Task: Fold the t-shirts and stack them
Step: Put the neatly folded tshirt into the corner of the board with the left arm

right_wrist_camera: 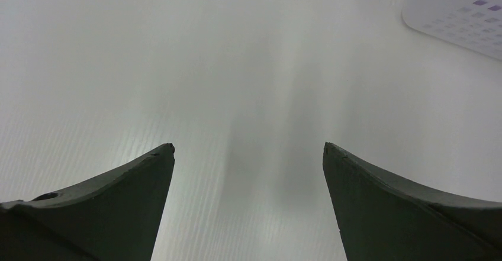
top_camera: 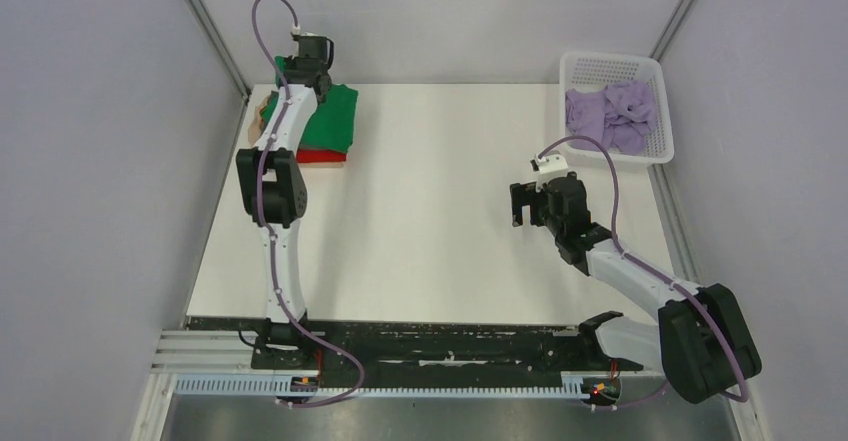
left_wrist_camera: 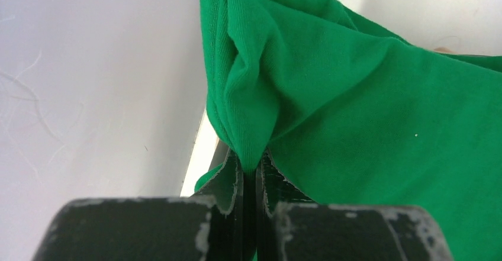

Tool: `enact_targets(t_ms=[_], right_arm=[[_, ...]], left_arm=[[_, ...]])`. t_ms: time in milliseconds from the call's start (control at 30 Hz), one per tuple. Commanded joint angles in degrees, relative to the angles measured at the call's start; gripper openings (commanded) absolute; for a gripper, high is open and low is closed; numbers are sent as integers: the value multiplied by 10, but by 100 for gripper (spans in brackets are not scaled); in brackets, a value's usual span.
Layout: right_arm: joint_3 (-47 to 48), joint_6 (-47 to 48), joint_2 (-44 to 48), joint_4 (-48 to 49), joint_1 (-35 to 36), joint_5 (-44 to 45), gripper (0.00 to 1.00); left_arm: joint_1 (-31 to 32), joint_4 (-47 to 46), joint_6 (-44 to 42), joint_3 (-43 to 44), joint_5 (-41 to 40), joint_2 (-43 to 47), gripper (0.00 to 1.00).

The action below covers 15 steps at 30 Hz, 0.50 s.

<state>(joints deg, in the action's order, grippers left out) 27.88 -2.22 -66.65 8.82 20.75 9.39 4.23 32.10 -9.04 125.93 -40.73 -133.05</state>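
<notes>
Two arms are seen over one white flat worktop (top_camera: pixel 430 211). Several folded layers can be seen in a stack at the far left corner. One bright green soft cloth t-shirt (top_camera: pixel 335 116) lies on top, and one red cloth t-shirt (top_camera: pixel 322 156) shows as a strip along the stack's near edge beneath it. One tan cloth piece (top_camera: pixel 258 113) peeps out at the stack's left side; how it is folded cannot be told.

The left hand (top_camera: pixel 305 61) is held over the far edge of this stack. In the left wrist view the left hand (left_wrist_camera: pixel 250 166) is seen pressed together on a raised fold of the green t-shirt (left_wrist_camera: pixel 355 107), with the cloth bunched into a ridge just above the two black fingers.

One white perforated plastic basket (top_camera: pixel 665 121) stands at the far right corner of the worktop. Crumpled lilac cloth (top_camera: pixel 610 111) is heaped in it; how many shirts make up the heap cannot be told.

The right hand (top_camera: pixel 520 204) is held above bare worktop, well apart from the stack and near the basket. In the right wrist view the right hand (right_wrist_camera: pixel 248 148) is seen spread wide with nothing between its two dark fingers, and a blurred corner of the basket (right_wrist_camera: pixel 456 18) is seen at the upper right.
</notes>
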Motion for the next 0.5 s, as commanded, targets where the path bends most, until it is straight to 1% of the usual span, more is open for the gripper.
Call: enact_targets(t_ms=[0, 267, 400, 467], right_arm=[[26, 9, -9, 8, -3, 16, 98], [31, 8, -23, 4, -3, 23, 98], [31, 8, -23, 4, -2, 24, 98], [31, 8, -25, 4, -3, 25, 98]], left_arm=[[-21, -14, 17, 32, 3, -8, 2], [-41, 2, 24, 28, -8, -12, 2], [-41, 6, 30, 28, -17, -14, 2], [-58, 11, 32, 28, -12, -14, 2]])
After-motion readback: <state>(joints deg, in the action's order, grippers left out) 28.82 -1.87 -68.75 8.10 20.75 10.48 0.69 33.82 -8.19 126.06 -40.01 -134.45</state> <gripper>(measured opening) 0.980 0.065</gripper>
